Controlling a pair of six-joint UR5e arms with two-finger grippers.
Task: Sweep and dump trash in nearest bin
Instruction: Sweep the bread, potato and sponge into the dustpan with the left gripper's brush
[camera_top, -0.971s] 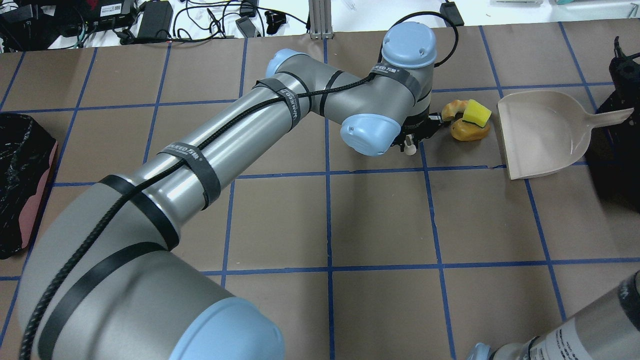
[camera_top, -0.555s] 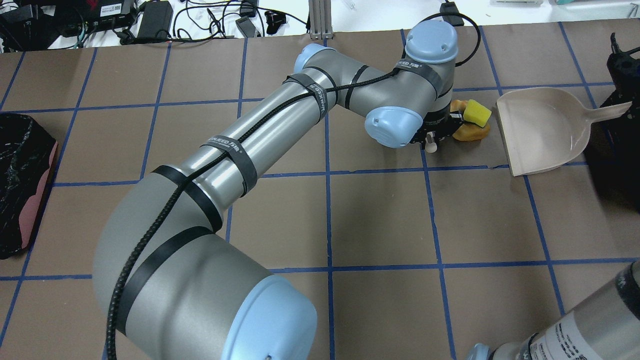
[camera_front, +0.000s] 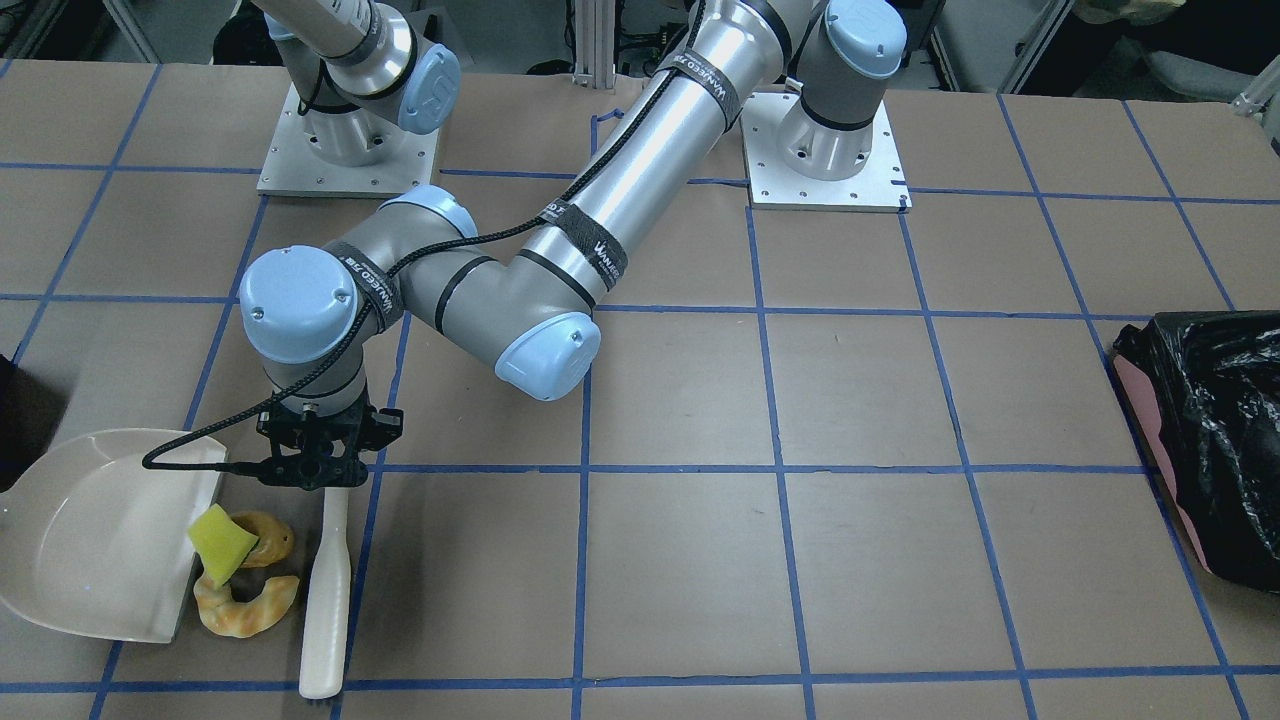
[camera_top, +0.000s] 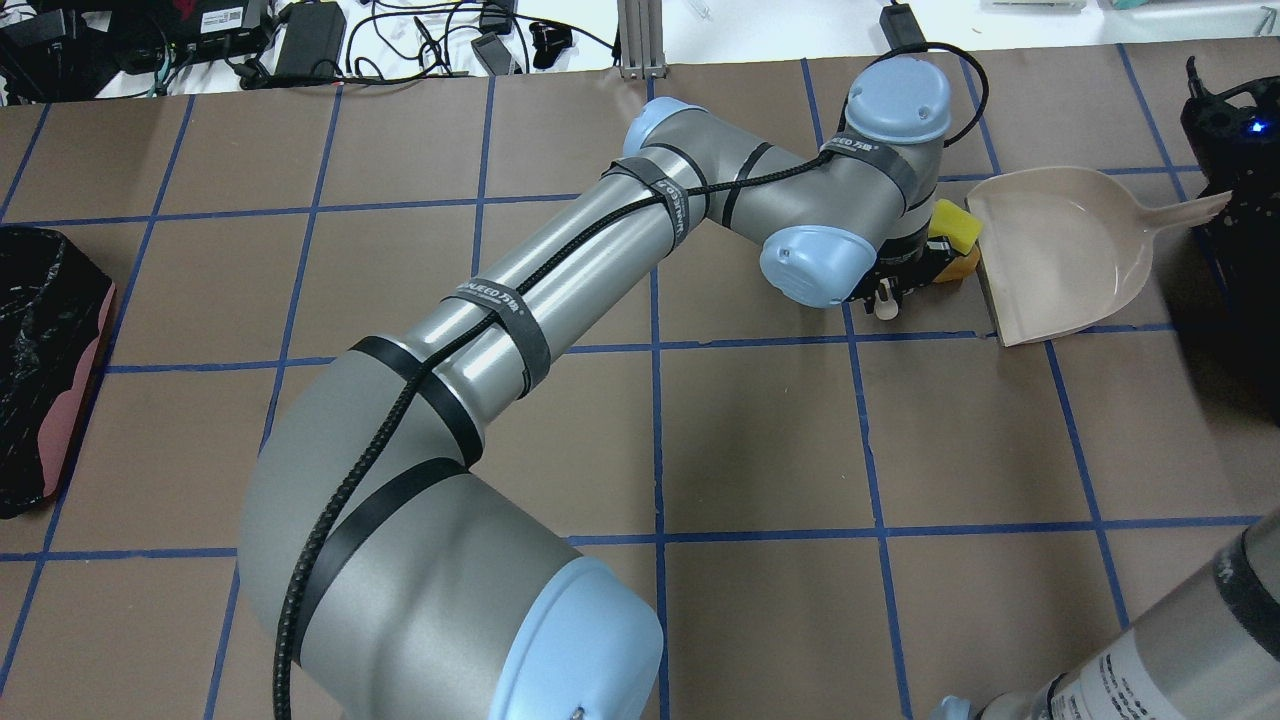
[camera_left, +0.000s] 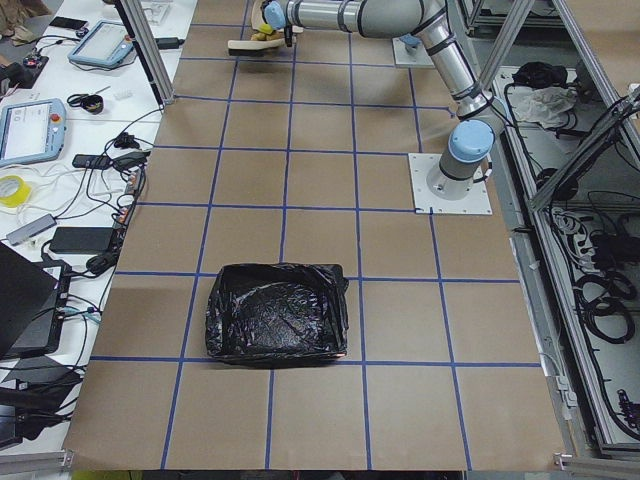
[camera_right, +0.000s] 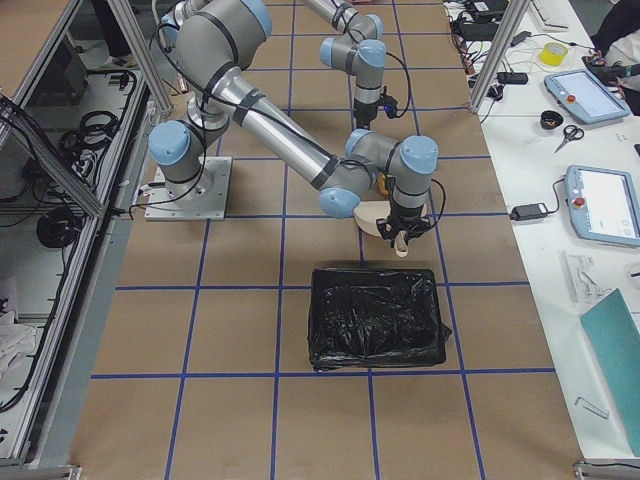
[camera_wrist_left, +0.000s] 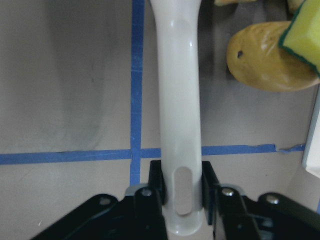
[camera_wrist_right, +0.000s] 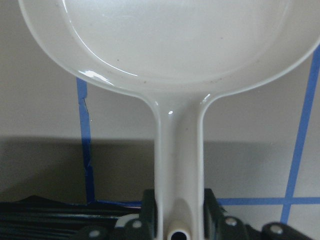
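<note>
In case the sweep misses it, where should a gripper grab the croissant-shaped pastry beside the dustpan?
Probably mid-arc on the croissant pastry, coming straight down: it lies flat on the table and the band looks slim enough to span there. Close the jaws along the robot-to-operator line, since the dustpan and the brush sit close on its two other sides.

- 1 small yellow sponge wedge (camera_front: 222, 543)
- 1 round golden-brown bun (camera_front: 270, 540)
- 1 curved croissant-like pastry (camera_front: 245, 607)
- 1 cream plastic dustpan (camera_front: 85, 530)
- 1 cream plastic long-handled brush (camera_front: 327, 590)
- 2 black-bagged bins (camera_left: 277, 325) (camera_right: 375, 317)
- 2 grey robot arms (camera_front: 640, 150) (camera_front: 345, 40), blue caps
</note>
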